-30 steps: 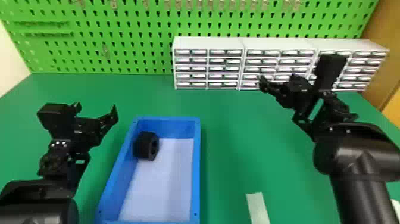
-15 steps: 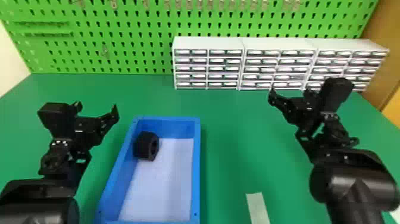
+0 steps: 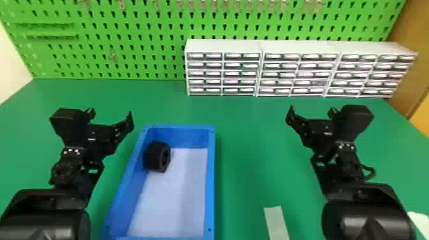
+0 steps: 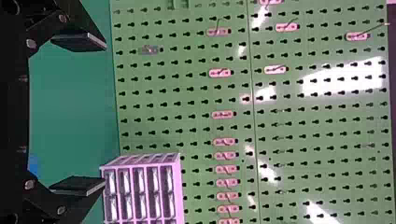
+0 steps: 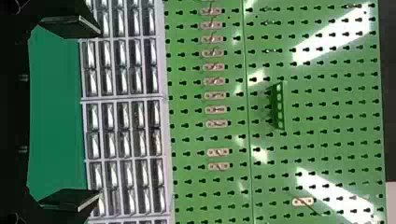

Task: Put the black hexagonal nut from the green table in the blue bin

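Black hexagonal nut (image 3: 156,156) lies inside the blue bin (image 3: 211,178), in its far left part, close by the left wall. It rests tipped on its side, with its round hole turned toward the right side of the bin. The pale bin floor is visible to the right of the nut and in front of it. The blue bin sits on the green table (image 3: 249,159), between the two arms and nearer the left one.

The left gripper (image 3: 110,114) is beside the bin's far left corner, outside the rim. In the left wrist view, the two fingers of the left gripper (image 4: 103,115) stand wide apart with nothing between them. The right gripper (image 3: 312,111) is over the table to the right, well apart from the bin. Its fingers (image 5: 70,25) are also wide apart and hold nothing.

A pale flat strip (image 3: 276,223) lies on the table to the right of the bin, toward the near edge of the head view. Along the back of the table stand white small-drawer cabinets (image 3: 223,46) in a row. Behind them rises a bright green pegboard (image 3: 127,41), with metal hooks (image 4: 219,73) mounted on it and a small green rack (image 5: 279,106).
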